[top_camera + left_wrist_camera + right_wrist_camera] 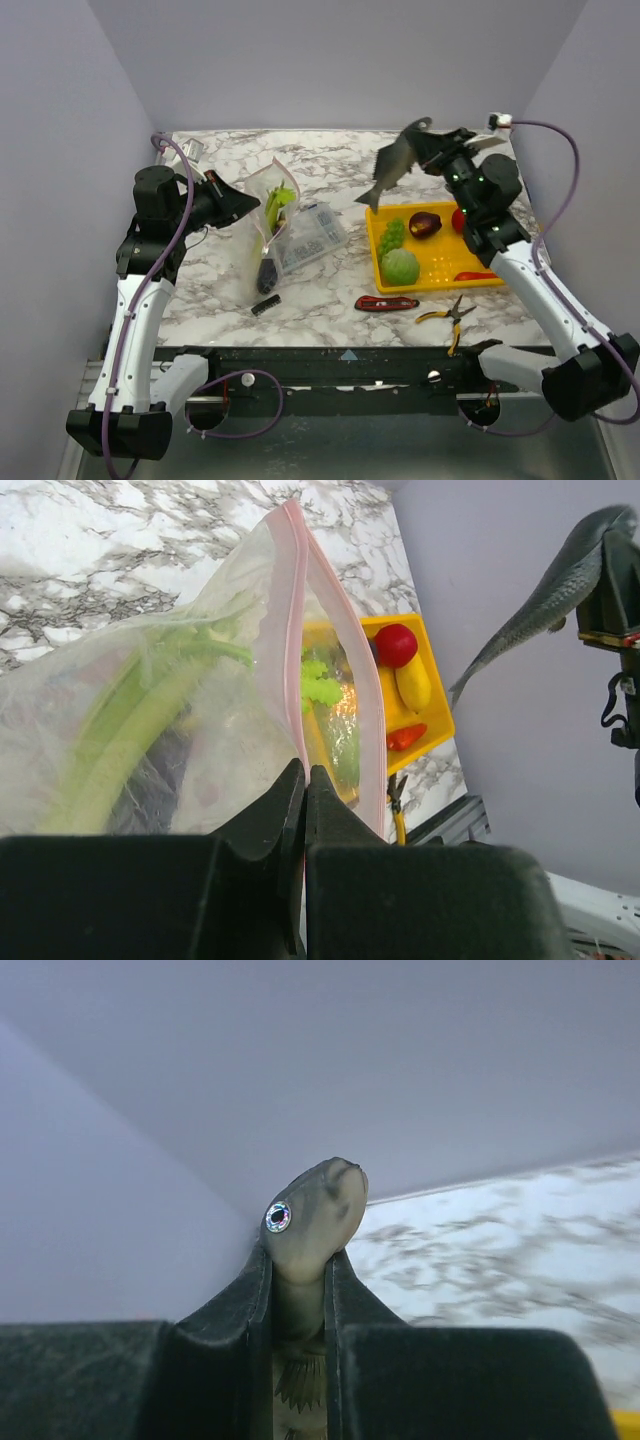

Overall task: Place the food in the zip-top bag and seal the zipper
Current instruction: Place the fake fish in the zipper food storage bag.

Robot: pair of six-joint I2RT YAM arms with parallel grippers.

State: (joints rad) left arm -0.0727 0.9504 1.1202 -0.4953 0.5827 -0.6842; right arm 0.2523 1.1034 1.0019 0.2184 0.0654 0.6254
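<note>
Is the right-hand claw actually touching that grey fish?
Touching. The right wrist view shows the right gripper with fingers pressed against both sides of the grey fish, below its eye.

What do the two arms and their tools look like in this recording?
The left arm and right arm have white links between black joints and black bases. A lilac cable trails loosely along each. Small green lights dot the right arm near its wrist. The left tool and right tool each have two matte black, wedge-shaped fingers.
</note>
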